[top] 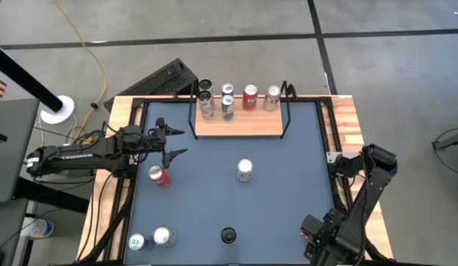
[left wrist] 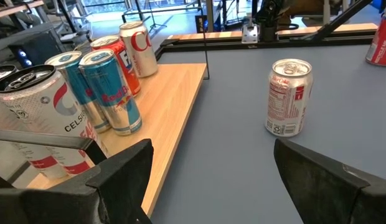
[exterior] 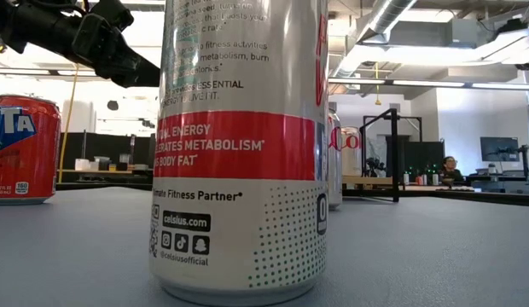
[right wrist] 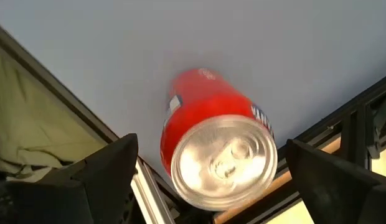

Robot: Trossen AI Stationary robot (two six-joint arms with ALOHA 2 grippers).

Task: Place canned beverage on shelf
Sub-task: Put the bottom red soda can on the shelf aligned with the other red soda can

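The shelf (top: 238, 124) is a light wood board at the far side of the table (top: 288, 199), with thin black wire posts at its ends. Six cans stand on it in a bunch along its far edge: two tall ones (top: 206, 103) at the left, two blue ones (top: 227, 106) beside them, then a red one (top: 250, 97) and a pale one (top: 272, 97) on the right. Out on the gray table, a silver can with red writing (top: 244, 170) stands alone near the middle, in front of the shelf. My left gripper (top: 172, 142) is just left of the shelf's near corner, and its fingers (left wrist: 121, 177) are wide apart with nothing between them. A red can (top: 159, 176) stands on the table right under that arm. Two more cans (top: 151, 239) stand at the near left corner. My right gripper (right wrist: 211, 180) is reaching down at the near right side of the table, fingers spread wide, and a red can (right wrist: 215, 146) sits just below it, not held.
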